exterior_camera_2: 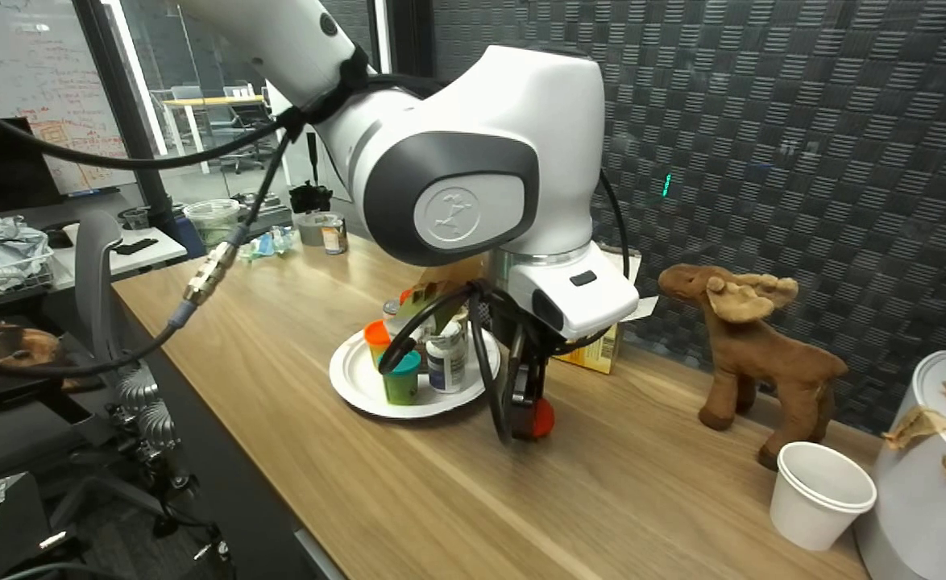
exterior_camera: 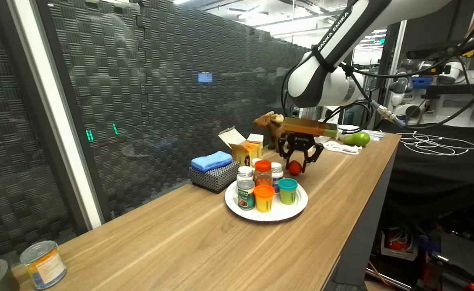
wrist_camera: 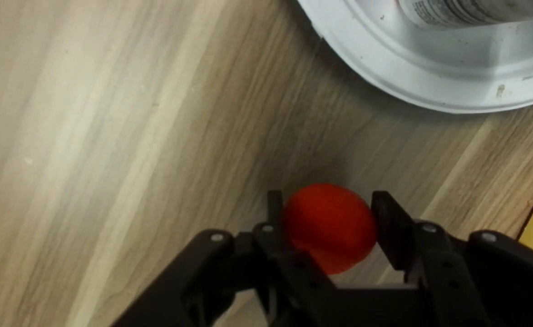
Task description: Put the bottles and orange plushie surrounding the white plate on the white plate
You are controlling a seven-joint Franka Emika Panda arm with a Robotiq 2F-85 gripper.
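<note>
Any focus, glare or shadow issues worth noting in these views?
Wrist view: hand and orange plushie look soft; a faint shadow follows the edge of the white plate. In an exterior view, ceiling lights wash out to white; in both exterior views, small green marks glow on the dark wall.

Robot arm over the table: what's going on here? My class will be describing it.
The robot arm has its claw closed on the orange plushie from both sides. The plushie is beside the white plate, not yet on it; whether it touches the table is unclear. Several bottles already stand on the plate.
</note>
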